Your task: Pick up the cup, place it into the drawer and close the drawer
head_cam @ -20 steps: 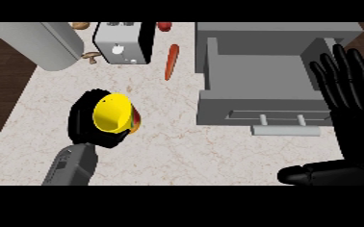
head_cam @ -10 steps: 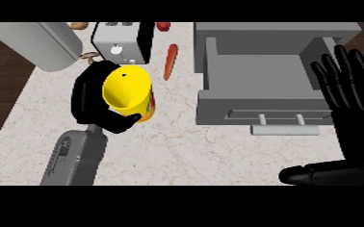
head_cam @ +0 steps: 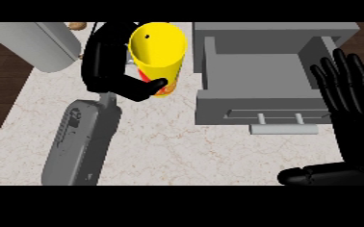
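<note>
Left of the open grey drawer [head_cam: 259,72], your left hand [head_cam: 117,72] curls around the upright yellow cup [head_cam: 159,55], lifted above the counter; your open right hand [head_cam: 344,94] rests at the drawer's right.

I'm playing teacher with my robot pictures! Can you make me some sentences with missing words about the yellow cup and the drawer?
1. The cup held by the left hand is colored ____.
2. The grey drawer is ____, not closed.
3. The cup is ____ the drawer, not yet inside.
4. The right hand holds ____.

Missing words: yellow; open; outside; nothing
</note>
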{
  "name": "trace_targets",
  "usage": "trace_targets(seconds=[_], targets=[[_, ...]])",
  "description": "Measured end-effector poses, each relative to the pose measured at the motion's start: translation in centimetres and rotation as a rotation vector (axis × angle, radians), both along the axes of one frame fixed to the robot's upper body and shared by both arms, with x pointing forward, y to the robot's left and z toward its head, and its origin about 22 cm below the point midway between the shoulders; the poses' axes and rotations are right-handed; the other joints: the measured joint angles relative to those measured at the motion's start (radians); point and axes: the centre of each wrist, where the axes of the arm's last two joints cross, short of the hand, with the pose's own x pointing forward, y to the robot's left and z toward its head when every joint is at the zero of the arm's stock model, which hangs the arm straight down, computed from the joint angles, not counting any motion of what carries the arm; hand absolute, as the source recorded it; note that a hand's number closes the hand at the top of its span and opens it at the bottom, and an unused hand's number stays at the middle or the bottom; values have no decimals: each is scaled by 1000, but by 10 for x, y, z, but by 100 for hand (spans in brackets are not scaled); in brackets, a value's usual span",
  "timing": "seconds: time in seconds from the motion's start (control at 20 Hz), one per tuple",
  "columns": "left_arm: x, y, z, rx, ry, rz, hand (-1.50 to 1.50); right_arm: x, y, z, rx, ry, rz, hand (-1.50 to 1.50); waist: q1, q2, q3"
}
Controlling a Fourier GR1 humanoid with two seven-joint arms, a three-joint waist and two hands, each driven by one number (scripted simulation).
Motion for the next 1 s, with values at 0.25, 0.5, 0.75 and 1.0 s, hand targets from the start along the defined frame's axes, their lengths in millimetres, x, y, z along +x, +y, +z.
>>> trace_targets(seconds=[0.25,0.5,0.75,1.0], targets=[[16,-24,23,36,2,0,150,0,1,3,1,-1,-1,-150,-2,1,0],[32,-50,46,74,7,-9,150,2,1,0,6,1,1,-150,-5,2,0],[42,-75,63,120,37,-14,150,1,-5,-1,3,2,0,-150,-9,2,0],[55,-89,62,144,65,-4,150,6,-10,-8,1,1,3,-150,-11,3,0]])
